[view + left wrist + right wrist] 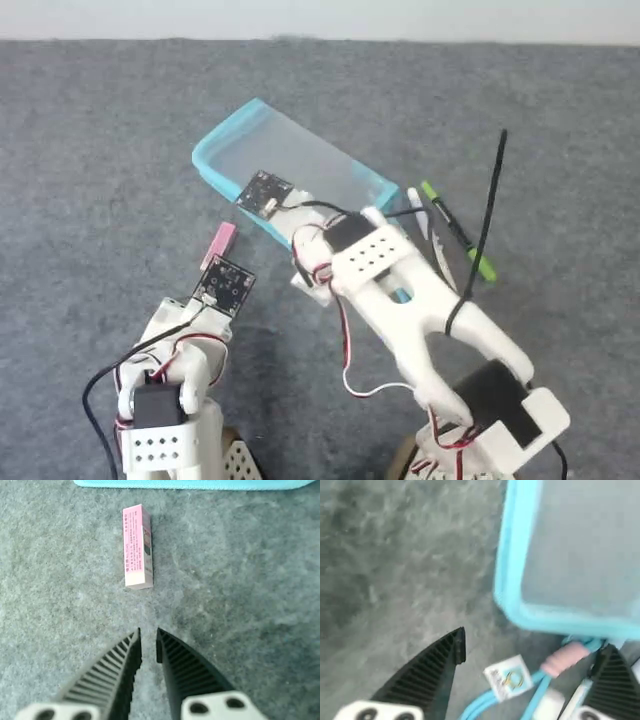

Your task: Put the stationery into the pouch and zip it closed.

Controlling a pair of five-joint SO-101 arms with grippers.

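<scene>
Hidden: in the high view my right arm covers the near end of the pouch (300, 160) and part of the white pen (417, 210). In the left wrist view the pouch is cut off to a turquoise strip. Cannot tell whether the zip is open or shut.

Pouch lies on the grey carpet (100, 150), long axis diagonal, far-left to near-right. Green pen (458, 230) lies just beside it on the right, on much the same slant.

Pink eraser (136, 547) lies flat between pouch and left gripper (148, 642), long axis pointing from my tips toward the pouch, touching neither. Left jaws nearly together, a thin slit, holding nothing.

Right gripper (535, 642) at the pouch corner, jaws spread wide, with the blue zip cord (540, 685), its pink bead (567, 655) and small tag (507, 677) between them, ungripped
</scene>
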